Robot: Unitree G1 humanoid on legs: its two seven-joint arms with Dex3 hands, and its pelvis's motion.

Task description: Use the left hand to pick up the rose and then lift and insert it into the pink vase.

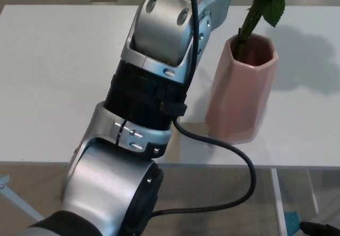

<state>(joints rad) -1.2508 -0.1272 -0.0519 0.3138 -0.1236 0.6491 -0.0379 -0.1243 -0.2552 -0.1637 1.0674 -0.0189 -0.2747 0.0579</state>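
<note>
The white tabletop [53,76] carries the pink vase [241,87], which stands upright near its front edge. The left arm [143,119] fills the middle of the head view and reaches up out of the frame, a black cable [234,156] looping from it. The left hand itself is out of view, so its state cannot be told; only a black tip of the right hand is seen, at the lower right corner.

The rose stem [247,26] is seen entering the vase mouth, tilted, with a green leaf [273,10] above; the bloom is cut off by the frame.

The rose is judged light, thin and bendable; hold is best taken on the stem. The vase appears faceted, glossy, rigid and likely breakable.
</note>
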